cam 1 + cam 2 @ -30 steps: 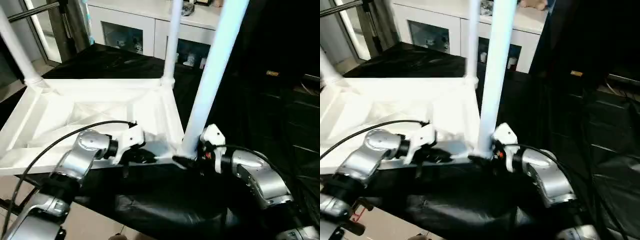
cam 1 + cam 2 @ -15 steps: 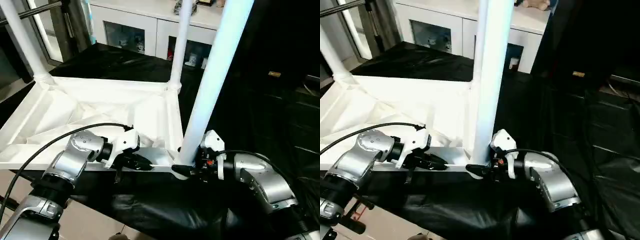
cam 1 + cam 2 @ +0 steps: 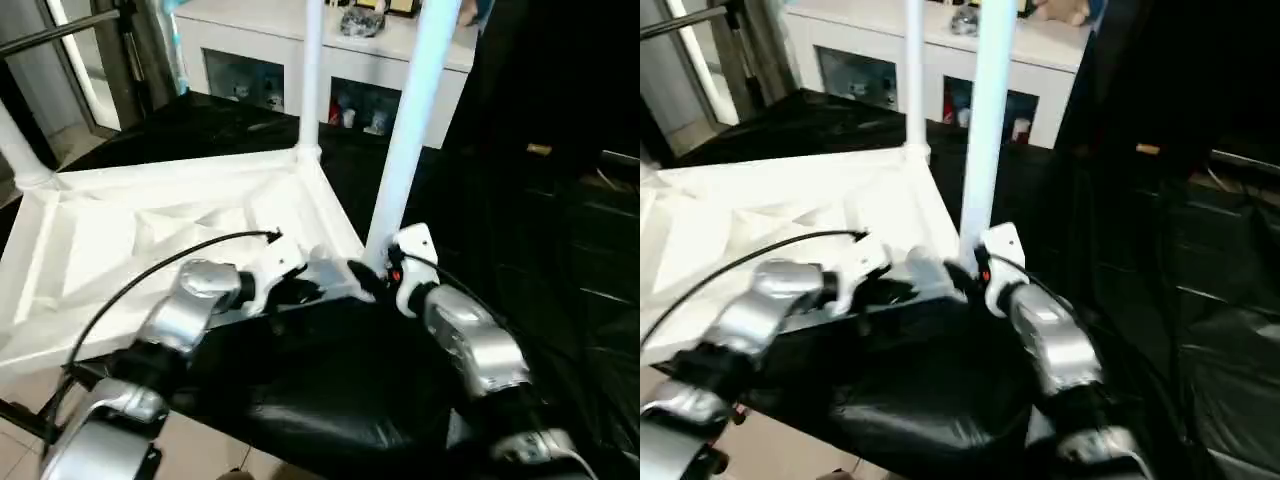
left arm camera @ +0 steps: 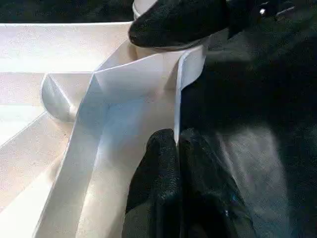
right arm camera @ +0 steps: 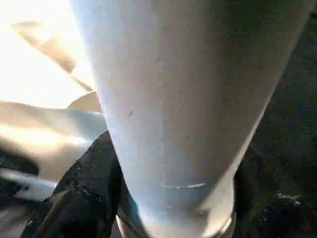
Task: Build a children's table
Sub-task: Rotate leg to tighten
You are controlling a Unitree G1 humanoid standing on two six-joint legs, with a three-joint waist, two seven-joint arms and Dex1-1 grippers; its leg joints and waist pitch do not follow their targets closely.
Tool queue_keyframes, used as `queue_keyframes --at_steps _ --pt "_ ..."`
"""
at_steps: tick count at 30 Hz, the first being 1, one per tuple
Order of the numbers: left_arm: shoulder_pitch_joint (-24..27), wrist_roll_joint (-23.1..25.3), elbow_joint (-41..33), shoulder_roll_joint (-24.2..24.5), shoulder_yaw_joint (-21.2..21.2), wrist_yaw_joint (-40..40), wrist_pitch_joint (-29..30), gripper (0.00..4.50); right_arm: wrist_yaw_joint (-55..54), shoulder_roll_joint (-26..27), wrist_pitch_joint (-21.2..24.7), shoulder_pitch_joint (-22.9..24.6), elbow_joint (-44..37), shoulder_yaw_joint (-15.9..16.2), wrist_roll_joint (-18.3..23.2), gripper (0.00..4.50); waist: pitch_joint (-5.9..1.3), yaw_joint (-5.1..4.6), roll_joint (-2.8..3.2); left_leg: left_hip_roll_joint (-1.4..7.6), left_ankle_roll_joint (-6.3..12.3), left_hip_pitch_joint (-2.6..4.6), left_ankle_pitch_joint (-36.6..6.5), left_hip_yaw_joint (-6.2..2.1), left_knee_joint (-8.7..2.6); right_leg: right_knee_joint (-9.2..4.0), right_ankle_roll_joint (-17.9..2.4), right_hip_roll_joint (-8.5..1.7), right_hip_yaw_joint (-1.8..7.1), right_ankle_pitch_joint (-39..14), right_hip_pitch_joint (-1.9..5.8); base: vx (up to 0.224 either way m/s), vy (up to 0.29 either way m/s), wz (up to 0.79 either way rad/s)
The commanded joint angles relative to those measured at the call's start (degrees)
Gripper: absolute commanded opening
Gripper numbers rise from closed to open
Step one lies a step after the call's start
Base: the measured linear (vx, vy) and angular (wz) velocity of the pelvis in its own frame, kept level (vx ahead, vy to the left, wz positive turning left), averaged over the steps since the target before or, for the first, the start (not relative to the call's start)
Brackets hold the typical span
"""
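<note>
White leg [image 5: 168, 99] btwn right jaws

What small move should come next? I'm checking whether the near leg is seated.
Probably turn the near leg to screw it into its corner socket. The right gripper has its fingers around the leg's base, the left gripper is pinching the tabletop's rim beside it, and the leg stands upright.
</note>
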Motion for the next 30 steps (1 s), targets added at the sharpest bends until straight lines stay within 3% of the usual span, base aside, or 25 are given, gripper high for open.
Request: queue_keyframes --at_steps 1,4,7,15,18,19,20,23,26,27,30 --pt "-2.83 -0.65 -0.07 -4.79 -0.12 4.90 -0.34 0.00 3.96 2.93 1.10 0.95 3.51 4.84 -0.90 2.65 -2.85 0.00 0.10 1.88 -1.23 0.32 -13.92 -0.46 -4.03 -4.48 -9.08 -3.75 2.37 -11.63 2.12 0.000 0.000 0.00" --pt "-2.83 -0.56 -0.20 -5.12 -0.51 4.10 -0.76 0.00 4.14 3.18 0.89 0.66 3.58 4.54 -0.45 3.35 -2.98 0.10 0.24 1.84 -0.77 0.18 -12.31 -0.46 -3.97 -4.14 -9.50 -3.68 2.30 -8.37 2.36 0.000 0.000 0.00" --pt "-2.00 -0.95 -1.30 -3.94 -1.12 1.48 -1.67 0.00 7.51 1.05 -0.81 1.08 1.72 6.61 -0.96 3.38 -2.99 0.12 0.49 1.84 -0.78 0.19 -12.51 -0.49 -3.99 -4.09 -9.83 -3.66 2.26 -7.73 2.48 0.000 0.000 0.00" --pt "1.24 -2.82 -4.78 0.75 -2.15 -8.05 -3.52 0.00 21.61 -5.87 -3.89 3.57 -5.27 8.79 1.43 3.38 -3.07 0.35 0.19 1.95 1.45 -0.02 -10.80 -0.37 -3.63 -3.81 -10.63 -3.71 2.25 -4.33 2.88 0.000 0.000 0.00" --pt "1.92 -3.35 -5.48 2.72 -2.25 -11.13 -4.84 0.00 28.08 -9.25 -3.84 4.83 -8.62 9.35 3.39 3.38 -2.94 0.11 0.16 1.95 1.84 -0.01 -11.09 -0.34 -3.70 -3.91 -11.21 -3.55 2.14 -5.09 2.67 0.000 0.000 0.00" --pt "2.15 -3.69 -5.78 3.36 -2.26 -12.30 -5.12 0.00 30.34 -10.62 -3.37 5.39 -9.99 9.62 4.27 3.38 -2.93 0.20 -0.19 1.96 2.02 0.07 -11.55 -0.26 -3.66 -4.02 -11.13 -3.55 2.16 -5.97 2.81 0.000 0.000 0.00" --pt "2.39 -4.11 -6.15 3.92 -2.29 -13.60 -5.44 0.00 32.15 -11.68 -2.94 5.87 -11.13 9.69 4.97 3.38 -2.87 0.29 0.06 2.12 2.22 0.05 -11.86 -0.32 -3.71 -3.98 -11.26 -3.68 2.22 -6.56 2.70 0.000 0.000 0.00" --pt "2.75 -4.75 -6.77 4.63 -2.21 -15.21 -5.47 0.00 34.82 -13.11 -2.18 6.60 -12.66 9.76 5.80 3.38 -2.86 0.26 -0.02 2.05 2.17 0.00 -12.02 -0.28 -3.70 -4.08 -11.37 -3.68 2.16 -7.61 2.59 0.000 0.000 0.00" --pt "3.31 -6.17 -7.93 5.76 -1.74 -18.32 -4.78 0.00 39.50 -16.34 -1.04 8.22 -15.59 10.85 6.51 3.38 -2.93 0.73 0.00 2.23 2.60 0.13 -11.14 -0.22 -3.55 -3.84 -11.62 -3.56 2.19 -5.99 2.59 0.000 0.000 0.00" --pt "3.45 -6.50 -8.26 6.07 -1.68 -19.14 -4.48 0.00 40.23 -16.95 -0.74 8.56 -16.19 11.18 6.53 3.13 -2.93 0.90 -0.02 2.16 2.80 0.09 -10.63 -0.16 -3.48 -3.78 -11.80 -3.50 2.18 -5.35 2.61 0.000 0.000 0.00" --pt "3.64 -6.81 -8.59 6.45 -1.73 -20.18 -4.37 0.00 40.75 -17.10 -0.40 8.98 -16.86 11.19 6.53 3.06 -2.83 1.24 -0.03 2.19 2.42 0.14 -11.51 -0.13 -3.54 -3.97 -11.66 -3.69 2.20 -7.74 2.41 0.000 0.000 0.00"
